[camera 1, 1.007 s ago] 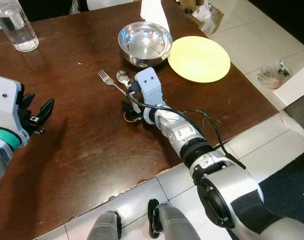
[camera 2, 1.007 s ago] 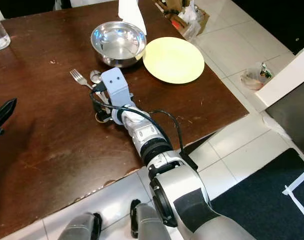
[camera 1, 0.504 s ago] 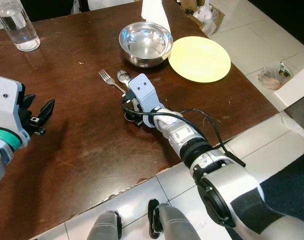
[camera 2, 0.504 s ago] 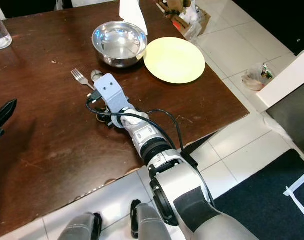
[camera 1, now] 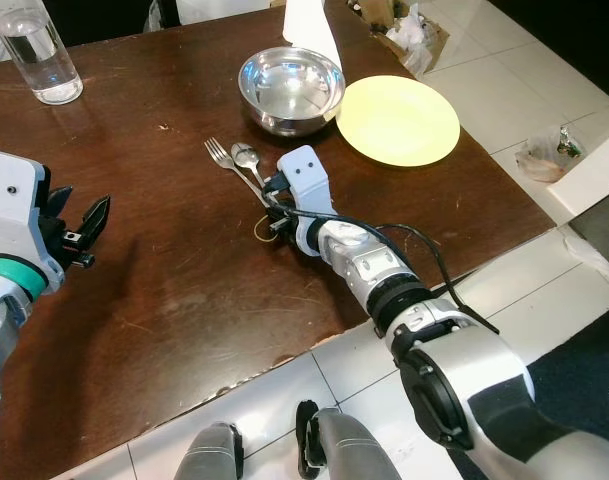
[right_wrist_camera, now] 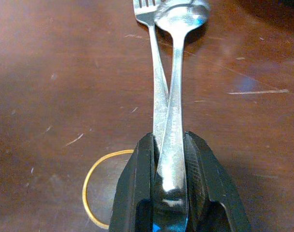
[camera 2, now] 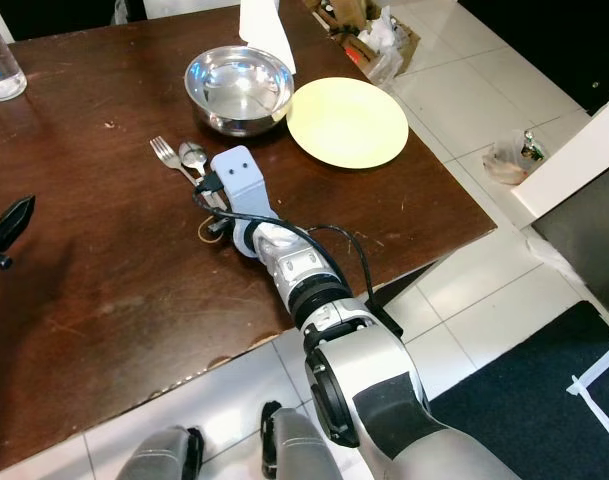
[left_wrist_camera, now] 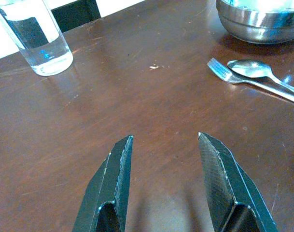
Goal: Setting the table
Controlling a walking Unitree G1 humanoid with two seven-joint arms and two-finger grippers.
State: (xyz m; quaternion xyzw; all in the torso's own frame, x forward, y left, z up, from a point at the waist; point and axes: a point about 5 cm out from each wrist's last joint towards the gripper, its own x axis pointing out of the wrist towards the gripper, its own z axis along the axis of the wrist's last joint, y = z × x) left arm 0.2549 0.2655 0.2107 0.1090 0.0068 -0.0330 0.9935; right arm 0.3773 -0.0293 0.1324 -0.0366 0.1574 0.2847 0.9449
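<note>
Across the dark wooden tabletop point(camera 1: 164, 270) lay wide bare wood, most of it over the near half and the left side, between the two arms. Its right edge ran diagonally past white floor tiles point(camera 1: 544, 290), and the near edge stood just above the robot's feet. Toward the far right corner sat a yellow plate point(camera 1: 398, 119), close to the right edge, with a steel bowl point(camera 1: 291, 88) just beside it on the left. A glass of water point(camera 1: 34, 50) stood near the far left corner, well apart from everything else. The right gripper point(right_wrist_camera: 171, 179) reached over the middle of the tabletop, its fingers point(right_wrist_camera: 137, 188) closed tight on the handles of a fork point(right_wrist_camera: 154, 63) and a spoon point(right_wrist_camera: 178, 58), which crossed between them; both heads pointed toward the bowl and lay low over the wood just short of it. A yellow rubber band point(right_wrist_camera: 96, 186) rested on the wood just beside those fingers. The left gripper point(left_wrist_camera: 166, 179) hovered by the left edge, fingers point(left_wrist_camera: 110, 188) spread apart and holding nothing, bare wood ahead of them.
</note>
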